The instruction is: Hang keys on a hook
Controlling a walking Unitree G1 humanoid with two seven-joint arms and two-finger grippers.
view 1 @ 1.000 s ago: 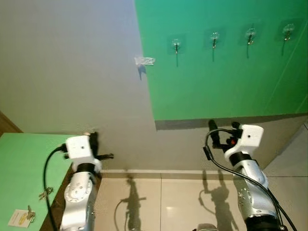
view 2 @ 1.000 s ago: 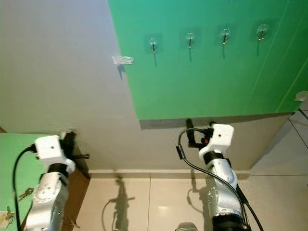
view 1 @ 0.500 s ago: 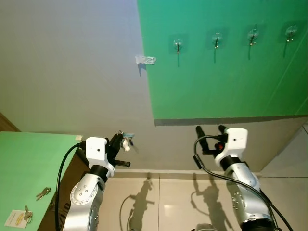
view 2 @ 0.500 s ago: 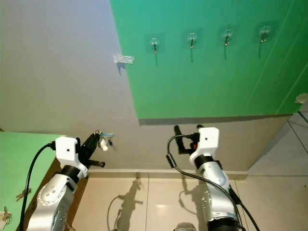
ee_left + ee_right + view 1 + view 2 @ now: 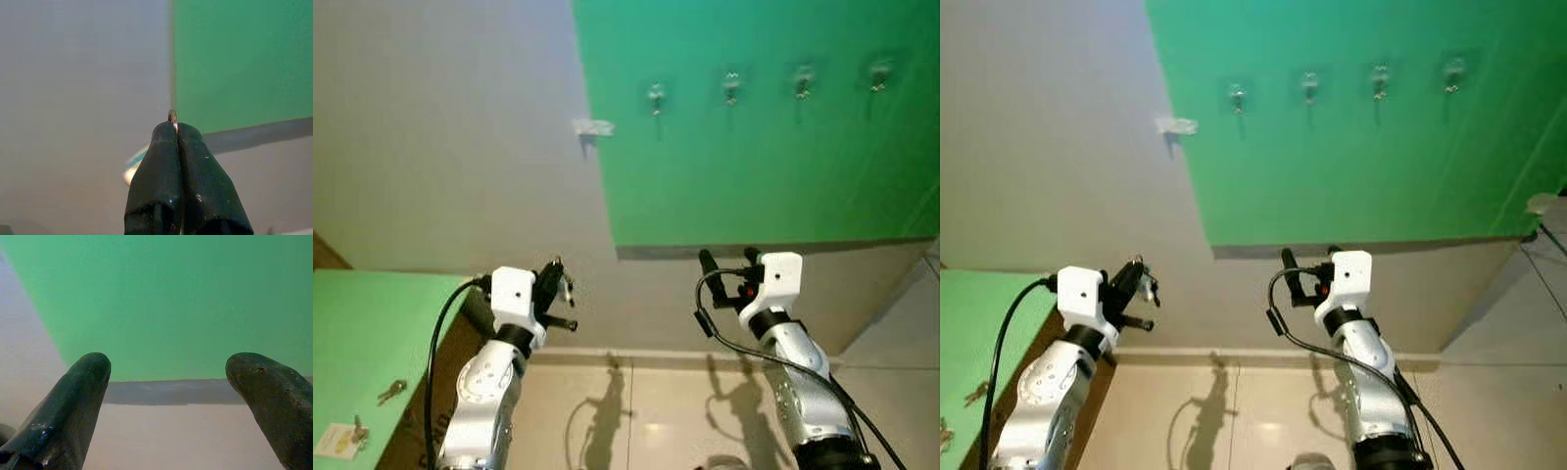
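The left gripper (image 5: 556, 281) pinches a small silver key bunch (image 5: 566, 287) between closed black fingers, with the row of clear wall hooks (image 5: 655, 96) up and rightward; the right gripper (image 5: 724, 258) gapes empty.

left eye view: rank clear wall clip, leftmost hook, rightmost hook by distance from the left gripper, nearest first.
From the left gripper, shut on the keys:
1. Clear wall clip, on the grey wall, above it.
2. Leftmost hook, on the green panel, up and right.
3. Rightmost hook, far right.
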